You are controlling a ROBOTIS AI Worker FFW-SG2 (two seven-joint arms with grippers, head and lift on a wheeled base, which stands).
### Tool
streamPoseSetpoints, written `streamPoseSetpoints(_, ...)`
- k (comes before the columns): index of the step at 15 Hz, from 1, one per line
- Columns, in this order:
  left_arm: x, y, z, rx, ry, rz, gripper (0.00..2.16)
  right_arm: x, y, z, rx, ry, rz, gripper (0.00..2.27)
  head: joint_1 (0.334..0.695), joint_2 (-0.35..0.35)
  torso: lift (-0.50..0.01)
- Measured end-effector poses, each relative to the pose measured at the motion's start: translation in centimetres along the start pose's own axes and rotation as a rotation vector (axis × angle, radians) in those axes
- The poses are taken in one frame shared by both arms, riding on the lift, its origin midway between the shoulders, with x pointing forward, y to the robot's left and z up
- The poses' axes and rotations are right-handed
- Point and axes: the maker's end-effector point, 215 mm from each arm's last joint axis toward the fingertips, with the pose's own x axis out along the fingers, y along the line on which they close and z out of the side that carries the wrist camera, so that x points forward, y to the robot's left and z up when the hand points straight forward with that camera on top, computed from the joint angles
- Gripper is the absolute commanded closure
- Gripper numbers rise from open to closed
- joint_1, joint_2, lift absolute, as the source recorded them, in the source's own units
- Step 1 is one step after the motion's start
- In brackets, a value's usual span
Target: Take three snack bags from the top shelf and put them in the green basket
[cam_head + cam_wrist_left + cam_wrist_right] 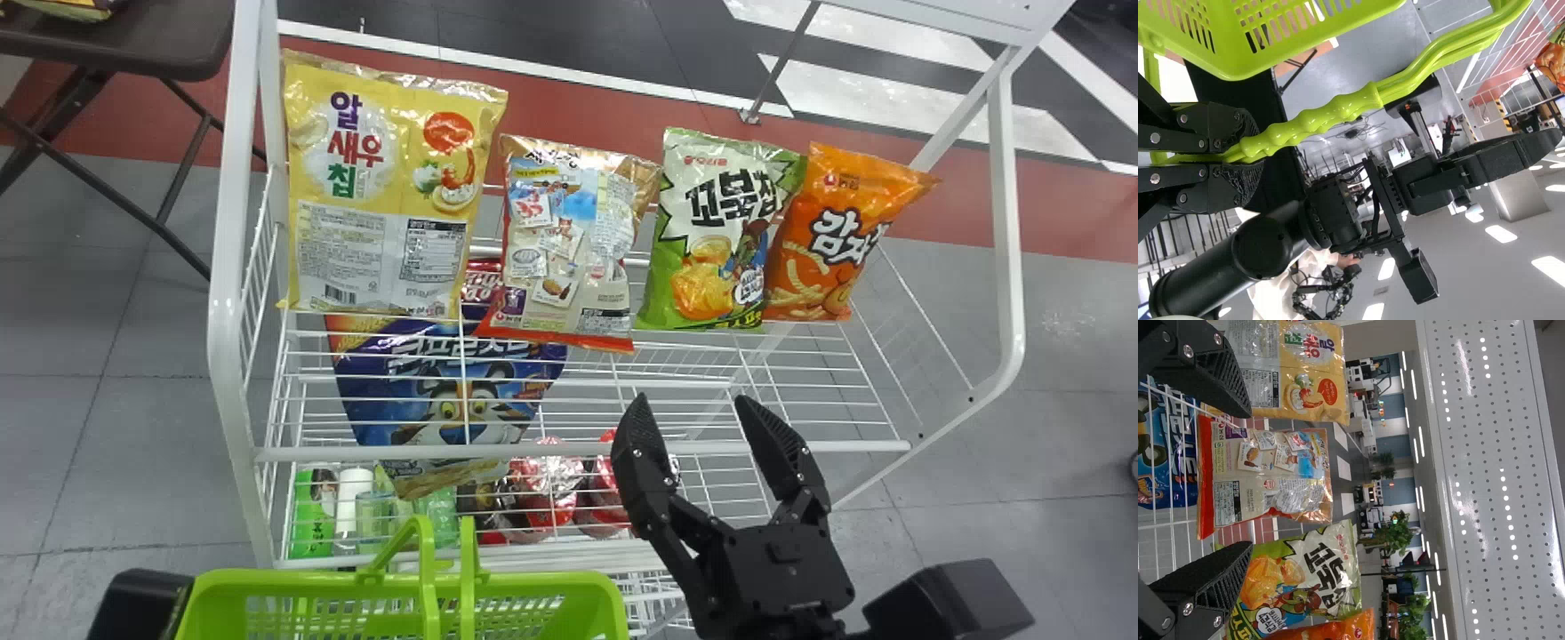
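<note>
Grey floor [116, 427] with a red band [578, 98] backs the white wire rack [228, 196]. Right gripper [692, 404]: jaws wide, nothing between them, set before the top shelf [845, 447]. Ahead of the opening, per the right wrist view, stands the beige-and-red snack bag [569, 249], long axis upright; the jaws spread sideways across its width. Right arm is nearer; a forward advance is judged next, with some risk of clipping the green-and-white snack bag [711, 231]. The orange snack bag [827, 240] stands beyond that one, the yellow snack bag [382, 178] at the left end. Labelling: large lettering on several faces; barcode and small-text panel on the yellow one. Left gripper [1255, 155]: jaws closed on the handle [1338, 113] of the green basket [533, 582], low before the rack.
</note>
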Motion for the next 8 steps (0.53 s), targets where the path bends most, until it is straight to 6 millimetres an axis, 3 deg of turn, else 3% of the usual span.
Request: streamPoseSetpoints(8,0.02,-0.27,0.02,-0.003,-0.002,-0.014,2.12,-0.01,-0.24,0.53,-0.006,-0.017,-0.003,0.14,0.695,-0.350,-0.043)
